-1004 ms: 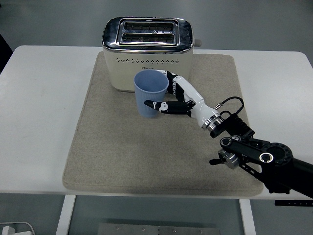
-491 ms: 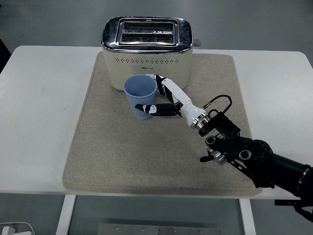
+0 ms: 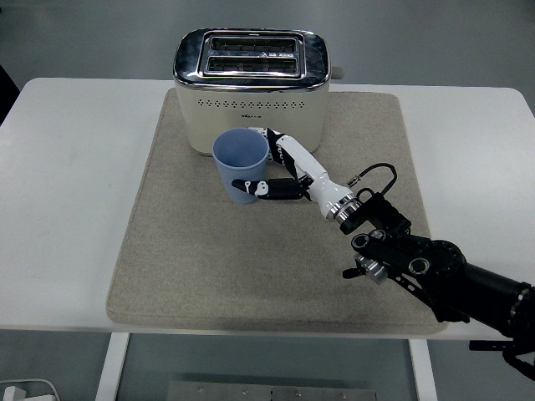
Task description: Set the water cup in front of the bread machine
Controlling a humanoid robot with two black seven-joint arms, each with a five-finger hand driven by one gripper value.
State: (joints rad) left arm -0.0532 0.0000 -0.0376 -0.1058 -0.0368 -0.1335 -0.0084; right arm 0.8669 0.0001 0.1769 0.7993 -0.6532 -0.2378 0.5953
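Observation:
A light blue water cup (image 3: 241,165) stands upright on the grey mat (image 3: 192,259), just in front of the cream and chrome bread machine (image 3: 251,83). My right hand (image 3: 272,167) reaches in from the lower right. Its thumb lies across the cup's front and its fingers (image 3: 269,136) curl round the back, between cup and machine. The hand looks shut on the cup. The cup's base appears to rest on the mat. My left arm is out of view.
The white table (image 3: 67,167) extends beyond the mat on both sides. My right forearm (image 3: 418,263) crosses the mat's lower right corner. The bread machine's lever (image 3: 338,73) sticks out on its right side.
A second ago the cup was a little further right and higher; my right hand carried it left and down. In the last half second it barely moved.

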